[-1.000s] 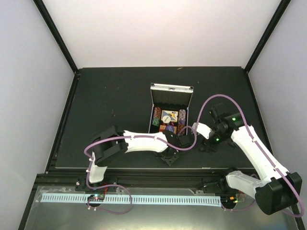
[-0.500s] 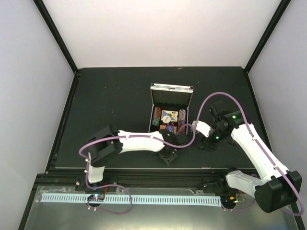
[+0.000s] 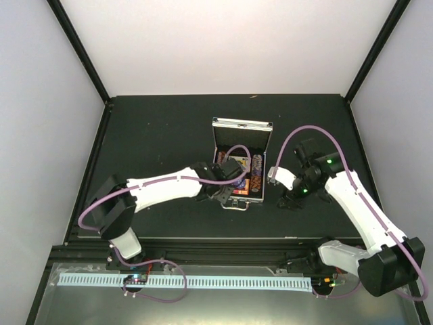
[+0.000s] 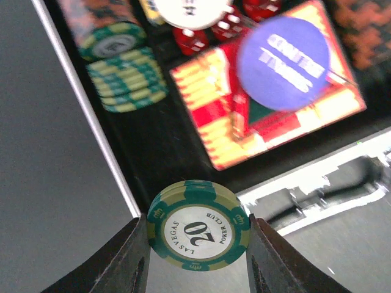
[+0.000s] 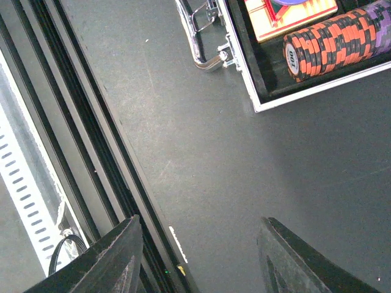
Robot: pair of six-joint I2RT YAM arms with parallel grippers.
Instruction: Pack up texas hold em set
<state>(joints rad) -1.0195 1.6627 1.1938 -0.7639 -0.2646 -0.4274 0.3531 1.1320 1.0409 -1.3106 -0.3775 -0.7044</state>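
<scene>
Place: a robotics lab test cell, not a home or a shop.
Enclosure: plain white panels [image 3: 223,47] close off the back and both sides, joined by black corner posts [image 3: 78,51].
Work surface: a matt black tabletop [image 3: 155,135] fills the booth.
Mounting: the white left arm [image 3: 162,184] and right arm [image 3: 362,206] stand on bases by a black rail [image 3: 203,252] at the near edge.
Wiring: purple cables [image 3: 308,127] loop along the arms, green status lights [image 3: 329,161] glow, and a slotted white cable duct [image 3: 203,279] lies on sheet metal [image 3: 81,305].
</scene>
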